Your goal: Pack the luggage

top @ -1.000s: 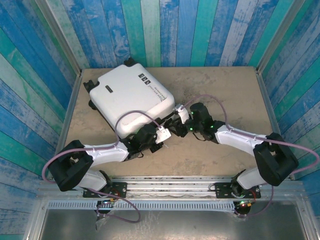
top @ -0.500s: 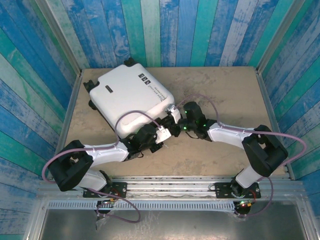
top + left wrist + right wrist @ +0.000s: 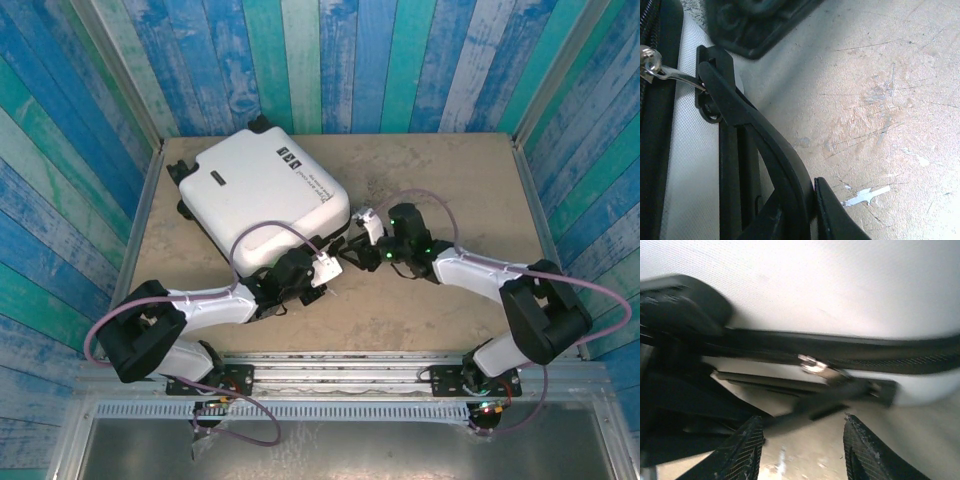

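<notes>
The suitcase (image 3: 265, 190) lies closed and flat on the table (image 3: 450, 180), white shell up. It is turned at an angle, with plank walls (image 3: 330, 60) painted blue and green close behind it and to its left. Both arms crowd the suitcase's near right corner.

The left gripper (image 3: 800, 220) sits against the suitcase's side edge, its jaws drawn narrow and pinching the black handle (image 3: 765, 145), which bows out from the shell. Just past the handle's far end, a metal zipper pull (image 3: 652, 62) hangs from the black zipper trim. A pale purple cable (image 3: 265, 232) from the left arm loops over the suitcase's near corner, crossing the shell.

The right gripper (image 3: 802, 450) faces the same edge of the suitcase from the other side, near the left gripper. Its fingers (image 3: 740, 450) stand apart, just short of the handle and below the zipper pull. That view is blurred, and nothing sits clearly between them.
</notes>
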